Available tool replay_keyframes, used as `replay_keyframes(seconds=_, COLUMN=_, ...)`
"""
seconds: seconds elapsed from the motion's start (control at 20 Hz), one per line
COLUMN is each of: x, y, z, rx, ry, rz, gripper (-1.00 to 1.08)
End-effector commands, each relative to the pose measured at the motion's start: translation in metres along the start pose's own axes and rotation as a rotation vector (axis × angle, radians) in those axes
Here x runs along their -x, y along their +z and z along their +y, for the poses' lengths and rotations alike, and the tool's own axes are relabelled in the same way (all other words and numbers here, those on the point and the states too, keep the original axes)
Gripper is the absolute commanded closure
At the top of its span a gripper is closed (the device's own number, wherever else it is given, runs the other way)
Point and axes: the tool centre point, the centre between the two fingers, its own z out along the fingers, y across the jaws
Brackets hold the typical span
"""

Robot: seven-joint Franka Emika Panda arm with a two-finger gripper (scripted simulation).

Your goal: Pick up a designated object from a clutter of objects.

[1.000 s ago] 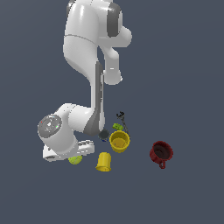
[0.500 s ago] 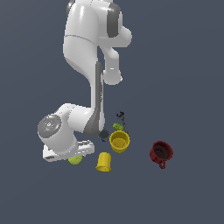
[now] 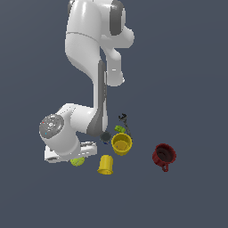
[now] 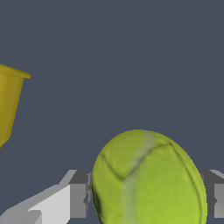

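1. The robot arm [image 3: 95, 58] is the biggest thing here — white, folded down so its wrist sits low at the exterior view's left.
2. The gripper [image 4: 146, 199] is at the tennis ball, 1 finger [image 4: 78, 199] on each side of it. The jaws look closed against the ball, though actual contact is hard to confirm.
3. The dark red mug [image 3: 164, 155] stands well apart, toward the exterior view's right.
4. The upright yellow cup [image 3: 121, 144] shows its open mouth.
5. The second yellow cup [image 3: 105, 164] stands just beside the ball.
6. The tennis ball [image 3: 77, 161] — yellow-green, with a pale curved seam — peeks out under the wrist.
7. A small green bit [image 3: 119, 129] and a dark bit [image 3: 123, 117] lie behind the upright cup.
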Motion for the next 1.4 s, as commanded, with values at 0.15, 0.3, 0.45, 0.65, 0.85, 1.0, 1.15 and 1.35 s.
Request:
replay_keyframes(seconds=0.15, x=0.003, y=-0.021, z=-0.013, rx=0.001, ry=0.000, rz=0.003, gripper=1.08)
replay_keyframes(seconds=0.3, x=0.006, y=-0.038, z=-0.024, rx=0.001, ry=0.000, rz=0.003, gripper=1.08)
replay_keyframes(seconds=0.45, x=0.011, y=-0.060, z=-0.038, rx=0.001, ry=0.000, rz=0.003, gripper=1.08)
replay_keyframes(seconds=0.65, x=0.017, y=-0.095, z=-0.061, rx=0.001, ry=-0.001, rz=0.003, gripper=1.08)
replay_keyframes(seconds=0.85, x=0.024, y=-0.132, z=-0.085, rx=0.001, ry=-0.001, rz=0.003, gripper=1.08)
replay_keyframes(seconds=1.0, x=0.030, y=-0.163, z=-0.105, rx=0.002, ry=-0.001, rz=0.003, gripper=1.08)
replay_keyframes(seconds=1.15, x=0.035, y=-0.194, z=-0.125, rx=0.002, ry=-0.001, rz=0.003, gripper=1.08)
replay_keyframes(seconds=1.35, x=0.043, y=-0.236, z=-0.151, rx=0.003, ry=-0.001, rz=0.003, gripper=1.08)
